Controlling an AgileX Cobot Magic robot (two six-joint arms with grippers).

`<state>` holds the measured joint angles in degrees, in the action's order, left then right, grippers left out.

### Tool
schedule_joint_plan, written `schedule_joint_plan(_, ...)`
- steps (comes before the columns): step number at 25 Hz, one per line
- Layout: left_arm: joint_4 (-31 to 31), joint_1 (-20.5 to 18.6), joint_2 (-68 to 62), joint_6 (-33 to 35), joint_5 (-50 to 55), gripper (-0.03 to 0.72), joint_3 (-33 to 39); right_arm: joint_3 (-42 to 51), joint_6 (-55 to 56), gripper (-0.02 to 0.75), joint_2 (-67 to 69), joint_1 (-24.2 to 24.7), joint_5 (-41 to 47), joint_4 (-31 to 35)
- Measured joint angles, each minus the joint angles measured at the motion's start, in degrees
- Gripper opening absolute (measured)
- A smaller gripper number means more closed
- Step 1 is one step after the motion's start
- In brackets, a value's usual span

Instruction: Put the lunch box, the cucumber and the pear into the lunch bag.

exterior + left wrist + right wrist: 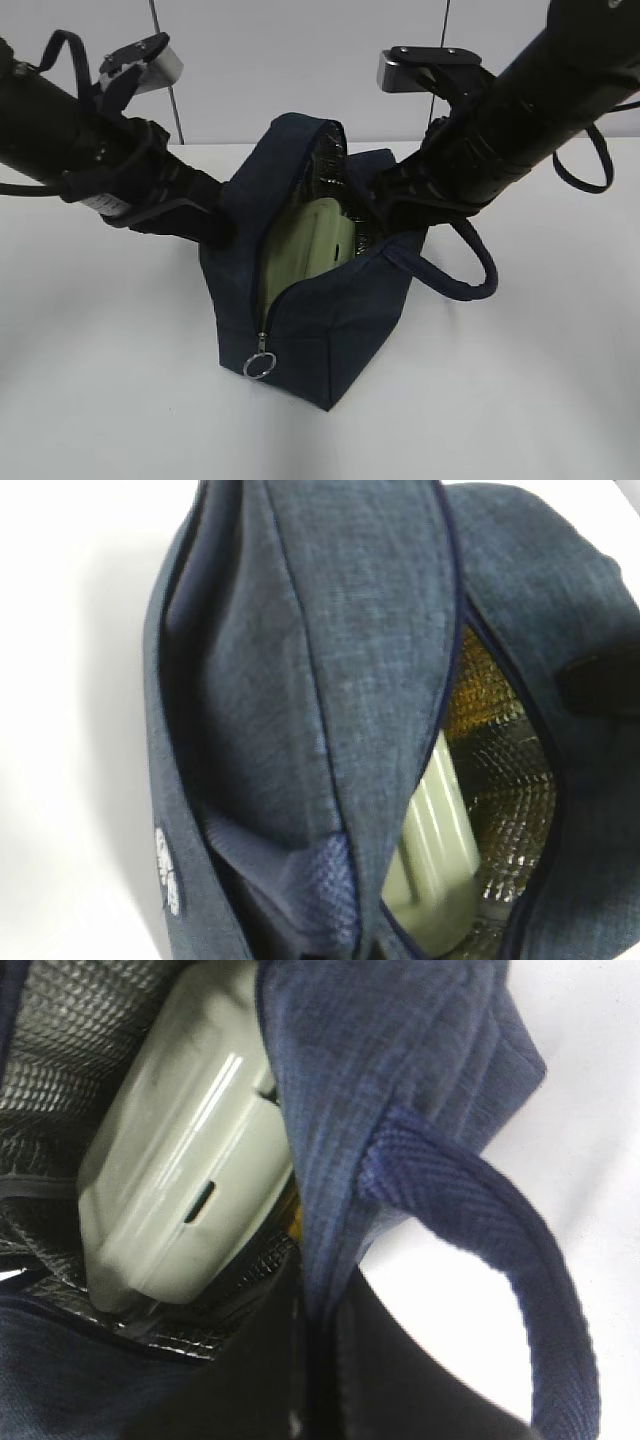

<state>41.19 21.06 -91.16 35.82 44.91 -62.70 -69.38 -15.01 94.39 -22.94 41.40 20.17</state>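
The navy lunch bag [330,330] stands open on the white table. The sage-green lunch box [310,245] stands on edge inside it, against the foil lining; it also shows in the left wrist view [440,830] and the right wrist view [180,1180]. My left gripper [222,228] is at the bag's left rim, and its fingertips are hidden by bunched fabric [340,910]. My right gripper [378,205] pinches the right rim, with a dark finger on each side of the wall [325,1345]. A small yellow sliver [296,1220] shows beside the box. The cucumber is out of view.
The zipper's metal ring pull [259,366] hangs at the bag's front corner. A loop handle [470,270] sticks out to the right and shows close in the right wrist view [500,1220]. A grey panelled wall [300,60] runs behind the table.
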Motion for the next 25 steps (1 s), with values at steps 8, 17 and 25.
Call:
schedule_joint_plan(8, 0.3, 0.9, -0.8, -0.1, -0.5, 0.244, -0.5, -0.1, -4.0, 0.369, -1.0, 0.1, -2.8, 1.3)
schedule_joint_plan(17, 1.8, 0.9, 7.0, 3.7, -10.0, 0.373, 3.5, 2.0, -7.5, 0.538, -10.0, -0.1, -6.8, 3.6)
schedule_joint_plan(25, 14.5, 0.9, 22.4, 17.0, -26.5, 0.361, 21.1, 24.0, -28.1, 0.531, -24.7, -13.1, -27.4, 28.8)
